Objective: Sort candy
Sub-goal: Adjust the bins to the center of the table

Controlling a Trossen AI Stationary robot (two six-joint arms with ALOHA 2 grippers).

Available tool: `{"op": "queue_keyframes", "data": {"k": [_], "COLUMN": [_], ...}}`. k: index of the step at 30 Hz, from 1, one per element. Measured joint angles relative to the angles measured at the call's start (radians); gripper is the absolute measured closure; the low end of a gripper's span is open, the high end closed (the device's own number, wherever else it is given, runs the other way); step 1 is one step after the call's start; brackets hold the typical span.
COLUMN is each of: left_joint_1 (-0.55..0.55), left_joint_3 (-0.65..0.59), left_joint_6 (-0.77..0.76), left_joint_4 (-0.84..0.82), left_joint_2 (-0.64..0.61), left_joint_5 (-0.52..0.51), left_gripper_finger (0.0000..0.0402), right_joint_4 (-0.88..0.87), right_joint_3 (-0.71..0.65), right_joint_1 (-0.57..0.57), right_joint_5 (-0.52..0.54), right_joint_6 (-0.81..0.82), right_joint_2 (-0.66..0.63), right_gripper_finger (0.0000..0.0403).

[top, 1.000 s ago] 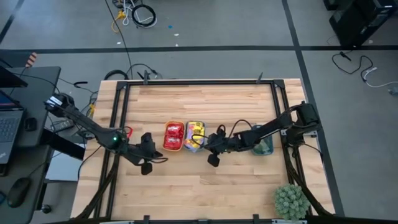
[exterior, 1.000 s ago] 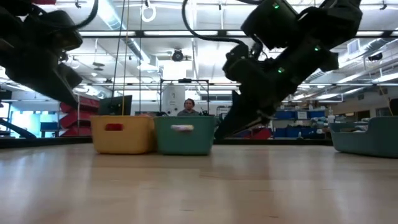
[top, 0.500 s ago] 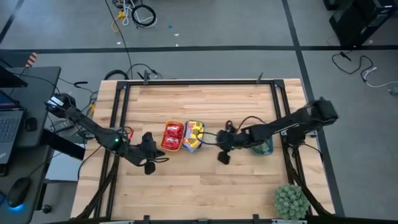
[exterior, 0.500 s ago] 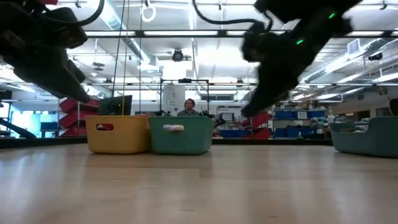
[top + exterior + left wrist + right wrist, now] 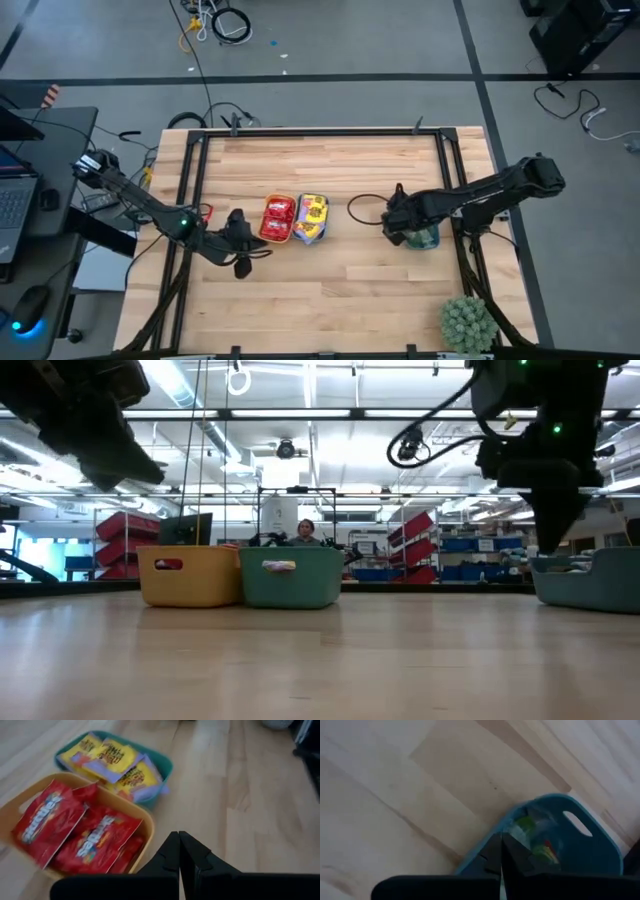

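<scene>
Candy sorted into trays; both grippers' fingers clenched, empty.
Left gripper (image 5: pixel 179 851) beside red candy (image 5: pixel 75 832); right gripper (image 5: pixel 500 851) above teal tray (image 5: pixel 590 850).

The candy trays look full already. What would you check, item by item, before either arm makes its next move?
1. Red candy all in the yellow-orange tray: ok.
2. Yellow candy all in the middle teal tray: ok.
3. Loose packets left on the table: none seen, ok.
4. Left end effector empty and shut: ok.
5. Right end effector empty and shut, beside the far teal tray: ok.
6. What lies in that far tray: green packets.
</scene>
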Motion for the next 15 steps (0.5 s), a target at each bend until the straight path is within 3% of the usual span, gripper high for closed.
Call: {"op": "queue_keyframes", "data": {"k": [10,15], "left_joint_1": [0.004,0.004], "left_joint_3": [0.016,0.016], "left_joint_6": [-0.198,-0.22], "left_joint_4": [-0.279,-0.311], "left_joint_2": [-0.004,-0.004], "left_joint_5": [-0.037,-0.041], "left_gripper_finger": [0.0401,0.0401], "right_joint_4": [0.04,0.137], "right_joint_3": [-0.081,-0.097], "right_joint_1": [-0.034,-0.039], "right_joint_5": [-0.051,-0.075], "right_joint_6": [0.003,-0.034], "right_joint_2": [0.036,0.051], "right_gripper_finger": [0.0403,0.0403]}}
